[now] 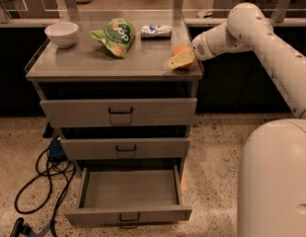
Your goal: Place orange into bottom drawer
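A speckled floor (pixel 217 147) carries a grey cabinet (pixel 118 65) with black cables (pixel 39 181) lying at its left. On the cabinet top sit a white bowl (pixel 61 34) at the left, a green snack bag (pixel 116 36) in the middle and a small packet (pixel 156 30) to the right of it. The orange (pixel 179 50) rests near the top's right front corner. The gripper (pixel 175 62) sits against it, reaching in from the right; whether it grasps the fruit cannot be told. The bottom drawer (pixel 94 215) stands pulled out below two less extended drawers.
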Tool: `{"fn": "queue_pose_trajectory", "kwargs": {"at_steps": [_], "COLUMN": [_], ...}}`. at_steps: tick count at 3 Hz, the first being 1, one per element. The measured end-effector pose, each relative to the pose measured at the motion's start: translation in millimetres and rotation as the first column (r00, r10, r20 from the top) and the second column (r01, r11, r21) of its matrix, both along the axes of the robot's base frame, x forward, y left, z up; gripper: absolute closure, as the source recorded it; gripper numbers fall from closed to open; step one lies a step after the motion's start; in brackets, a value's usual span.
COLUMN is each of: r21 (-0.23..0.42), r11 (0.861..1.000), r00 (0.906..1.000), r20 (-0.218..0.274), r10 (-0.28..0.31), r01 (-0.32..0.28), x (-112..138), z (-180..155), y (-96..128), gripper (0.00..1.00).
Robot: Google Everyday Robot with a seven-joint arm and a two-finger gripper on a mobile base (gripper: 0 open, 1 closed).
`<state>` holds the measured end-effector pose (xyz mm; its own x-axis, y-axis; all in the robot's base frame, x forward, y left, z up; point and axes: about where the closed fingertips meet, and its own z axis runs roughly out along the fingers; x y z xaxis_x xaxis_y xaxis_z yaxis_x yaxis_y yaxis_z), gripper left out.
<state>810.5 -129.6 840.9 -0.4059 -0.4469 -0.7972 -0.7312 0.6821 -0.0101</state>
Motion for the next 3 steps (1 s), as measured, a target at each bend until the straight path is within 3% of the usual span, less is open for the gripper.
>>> {"fn": "queue_pose_trajectory", "kwargs": {"at_steps": [1, 3], "r21": [0.001, 0.001], "r11": [1.000, 1.000], "r00": [1.0000, 1.0000], "r20": [-0.002, -0.003], "r10": [-0.001, -0.001], "r01": [0.001, 0.001], "x": [0.3, 0.3], "z": [-1.4, -1.5], "y": [0.1, 0.2], "gripper": [0.00, 0.41]}}
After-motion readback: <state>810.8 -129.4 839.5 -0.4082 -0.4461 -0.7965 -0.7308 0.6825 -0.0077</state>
